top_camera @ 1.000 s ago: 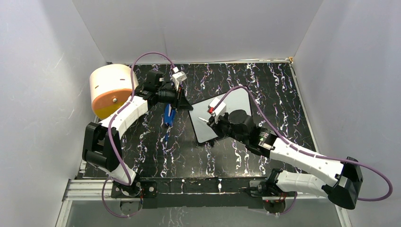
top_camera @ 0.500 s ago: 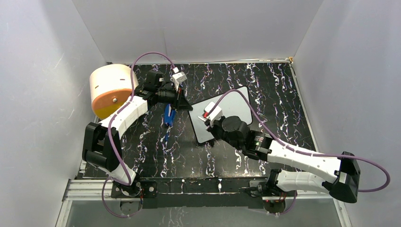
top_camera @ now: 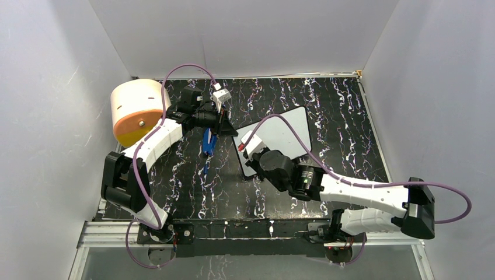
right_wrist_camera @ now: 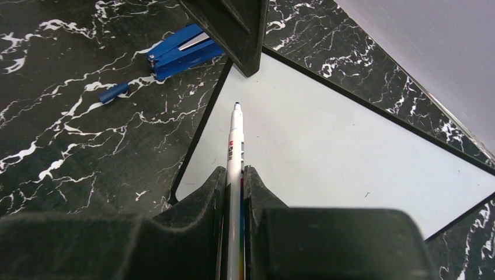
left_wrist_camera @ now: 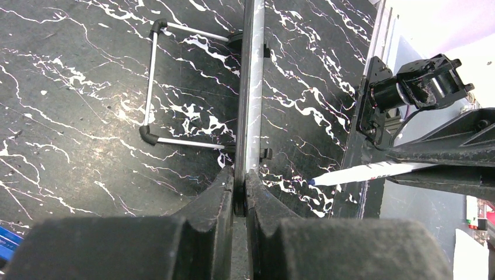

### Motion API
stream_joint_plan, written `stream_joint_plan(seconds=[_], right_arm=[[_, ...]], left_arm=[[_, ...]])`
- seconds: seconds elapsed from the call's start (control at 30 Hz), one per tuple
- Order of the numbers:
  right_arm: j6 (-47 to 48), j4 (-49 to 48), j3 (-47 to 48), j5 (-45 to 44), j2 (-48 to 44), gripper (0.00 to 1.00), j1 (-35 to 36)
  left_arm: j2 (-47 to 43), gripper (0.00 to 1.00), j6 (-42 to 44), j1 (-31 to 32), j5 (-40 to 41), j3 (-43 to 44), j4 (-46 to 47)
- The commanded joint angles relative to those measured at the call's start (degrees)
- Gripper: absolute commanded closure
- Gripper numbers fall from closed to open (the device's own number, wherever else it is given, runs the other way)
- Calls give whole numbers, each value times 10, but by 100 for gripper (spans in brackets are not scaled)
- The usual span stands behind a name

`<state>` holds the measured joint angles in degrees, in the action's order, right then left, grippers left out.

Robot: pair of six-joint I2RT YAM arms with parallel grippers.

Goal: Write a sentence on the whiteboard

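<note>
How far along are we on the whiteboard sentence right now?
Done: the left gripper is shut on the whiteboard at its edge, and the right gripper is shut on an uncapped marker. In hand: the marker's blue tip sits over the board's corner near the left gripper; contact cannot be told. Left: the whole sentence, since the board's visible surface shows no blue lettering.

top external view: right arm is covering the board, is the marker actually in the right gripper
Observer: Yes. The right wrist view shows the right gripper shut on the marker, its blue tip uncapped.
Operator: anything written under the arm
Observer: No. The whiteboard is blank around the tip.
Operator: tip touching
Observer: Not yet. The left wrist view shows a gap between tip and board.
</note>
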<state>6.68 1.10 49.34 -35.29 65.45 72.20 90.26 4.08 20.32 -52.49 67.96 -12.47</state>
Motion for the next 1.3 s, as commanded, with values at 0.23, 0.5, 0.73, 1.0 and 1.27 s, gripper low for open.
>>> stream_joint_plan(seconds=[0.23,0.5,0.73,1.0,1.27], right_arm=[[-1,-13,83,-110,59,100,21],[-23,44,126,-138,112,100,21],[-33,58,145,-138,134,100,21],[-33,52,144,-138,136,100,21],[-30,39,140,-141,138,100,21]], left_arm=[[-25,100,23,5,28,-3,-20],[-28,100,23,5,33,-3,-19],[-30,100,21,5,34,-4,-17],[-31,100,20,6,31,-5,-16],[-31,100,19,5,31,-6,-15]])
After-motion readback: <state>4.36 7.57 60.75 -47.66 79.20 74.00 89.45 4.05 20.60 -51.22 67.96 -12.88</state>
